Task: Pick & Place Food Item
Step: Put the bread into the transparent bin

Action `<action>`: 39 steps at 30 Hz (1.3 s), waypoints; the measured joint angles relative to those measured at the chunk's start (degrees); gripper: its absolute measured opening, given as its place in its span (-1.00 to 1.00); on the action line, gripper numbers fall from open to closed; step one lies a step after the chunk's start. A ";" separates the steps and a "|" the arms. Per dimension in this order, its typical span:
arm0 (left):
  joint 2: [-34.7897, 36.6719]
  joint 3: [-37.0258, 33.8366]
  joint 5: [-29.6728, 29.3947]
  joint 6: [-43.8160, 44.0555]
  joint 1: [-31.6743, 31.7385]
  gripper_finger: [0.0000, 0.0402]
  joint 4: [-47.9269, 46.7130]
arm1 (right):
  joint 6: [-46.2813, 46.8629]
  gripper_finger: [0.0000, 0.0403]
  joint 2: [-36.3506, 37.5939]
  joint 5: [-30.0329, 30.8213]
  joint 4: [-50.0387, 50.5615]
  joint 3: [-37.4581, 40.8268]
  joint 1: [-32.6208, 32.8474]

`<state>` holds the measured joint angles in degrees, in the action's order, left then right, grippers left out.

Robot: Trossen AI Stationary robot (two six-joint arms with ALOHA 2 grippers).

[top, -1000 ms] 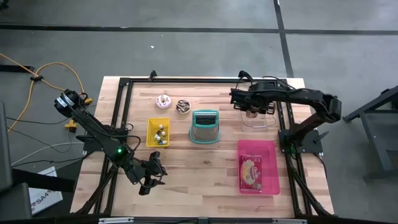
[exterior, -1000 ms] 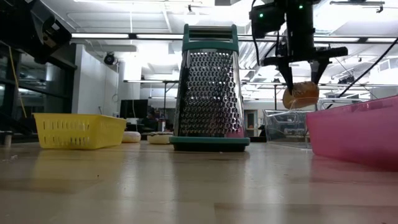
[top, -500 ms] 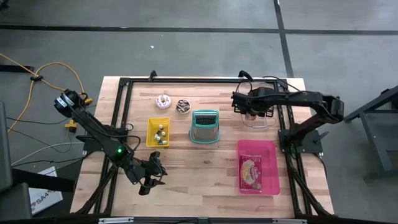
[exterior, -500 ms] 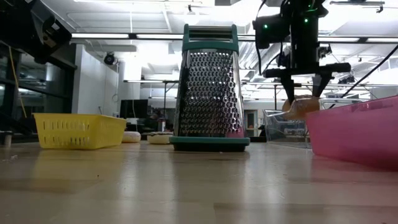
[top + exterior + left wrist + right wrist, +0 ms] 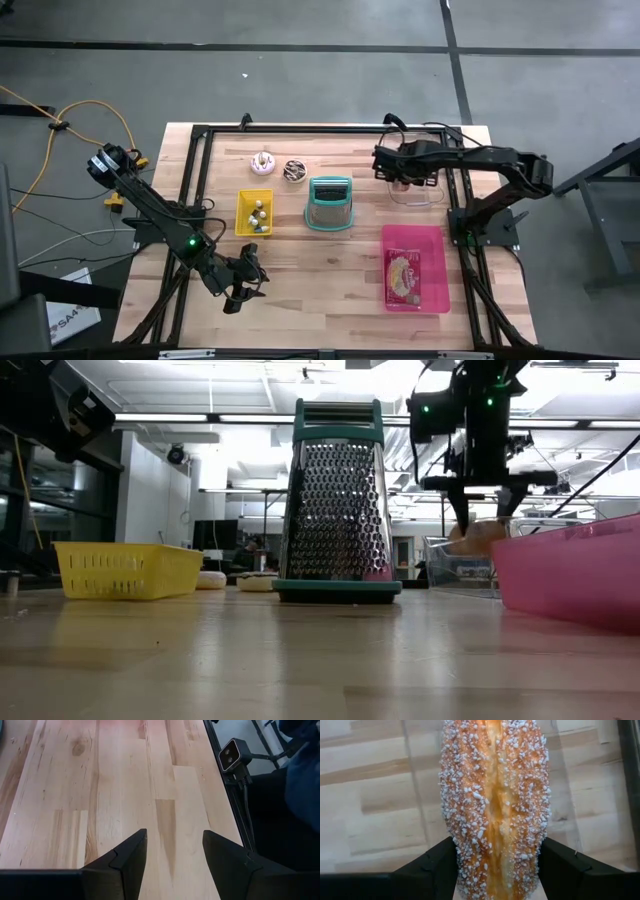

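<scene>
Teal-framed metal box grater mid-table, perforated faces, upright. Left of grater: yellow slotted plastic basket with small items; behind that, two small round donuts. Right-front of grater: pink plastic bin holding a flat packet. Right-rear of grater: clear plastic container, partly hidden under right arm. Right gripper directly above container, pinching sugar-crusted oblong pastry, golden, seam down middle, low over the rim. Left gripper front-left of grater, spread over bare wood.
</scene>
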<state>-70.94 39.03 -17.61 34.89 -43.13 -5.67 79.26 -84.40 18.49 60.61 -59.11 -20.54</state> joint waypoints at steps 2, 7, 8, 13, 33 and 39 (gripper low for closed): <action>0.00 0.00 0.00 0.00 0.00 -0.06 0.00 | -0.04 0.10 0.00 -0.35 -1.44 1.53 -0.68; 0.00 0.00 0.00 0.00 0.00 -0.06 0.00 | -0.48 0.10 -0.02 -3.45 -4.54 4.34 -1.77; 0.01 0.00 0.00 0.00 0.00 -0.06 0.00 | -1.16 0.10 -0.02 -3.85 -5.10 4.68 -1.77; 0.01 0.00 0.00 0.00 0.00 -0.06 0.00 | -3.38 0.10 -0.02 -4.31 -8.02 6.47 -1.68; 0.00 0.00 0.00 0.00 0.00 -0.06 0.02 | -3.95 0.10 -0.02 -4.97 -8.06 7.89 -1.75; 0.00 0.00 0.00 0.00 0.00 -0.06 0.02 | -3.90 0.30 -0.02 -3.74 -7.12 7.89 -1.97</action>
<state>-70.94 39.03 -17.61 34.89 -43.13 -5.65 75.35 -84.42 14.75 53.49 -51.22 -22.51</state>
